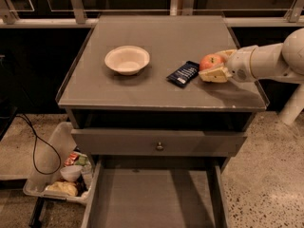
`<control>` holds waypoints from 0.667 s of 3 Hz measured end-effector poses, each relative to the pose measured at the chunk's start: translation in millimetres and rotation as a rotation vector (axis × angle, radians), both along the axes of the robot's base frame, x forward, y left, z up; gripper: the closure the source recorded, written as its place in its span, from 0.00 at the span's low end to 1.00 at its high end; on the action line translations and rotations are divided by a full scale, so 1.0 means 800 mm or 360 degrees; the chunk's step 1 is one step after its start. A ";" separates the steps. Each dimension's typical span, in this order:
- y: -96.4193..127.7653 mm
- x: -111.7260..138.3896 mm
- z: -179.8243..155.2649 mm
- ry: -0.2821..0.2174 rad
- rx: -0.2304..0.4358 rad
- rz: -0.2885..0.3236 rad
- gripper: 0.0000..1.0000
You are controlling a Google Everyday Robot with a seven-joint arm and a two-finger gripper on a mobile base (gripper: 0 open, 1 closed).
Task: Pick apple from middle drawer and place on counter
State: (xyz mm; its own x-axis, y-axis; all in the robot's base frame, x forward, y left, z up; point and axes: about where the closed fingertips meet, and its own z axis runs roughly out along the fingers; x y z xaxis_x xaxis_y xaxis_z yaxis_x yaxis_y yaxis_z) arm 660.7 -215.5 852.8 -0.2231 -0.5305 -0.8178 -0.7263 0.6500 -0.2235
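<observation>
my cream gripper [216, 64] sat low against the small red apple [210, 61] on the flat grey counter [142, 87], for set-down; grip undetermined.

The white arm reaches in level from the right, claw [218, 65] low.

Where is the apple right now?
In the camera view, the apple is at the right side of the counter, against the gripper, just right of the dark blue packet and well right of the cream bowl.
</observation>
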 end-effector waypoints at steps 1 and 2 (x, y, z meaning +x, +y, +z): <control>0.000 0.000 0.000 0.0000 0.0000 0.0000 0.14; 0.000 0.000 0.000 0.0000 0.0000 0.0000 0.00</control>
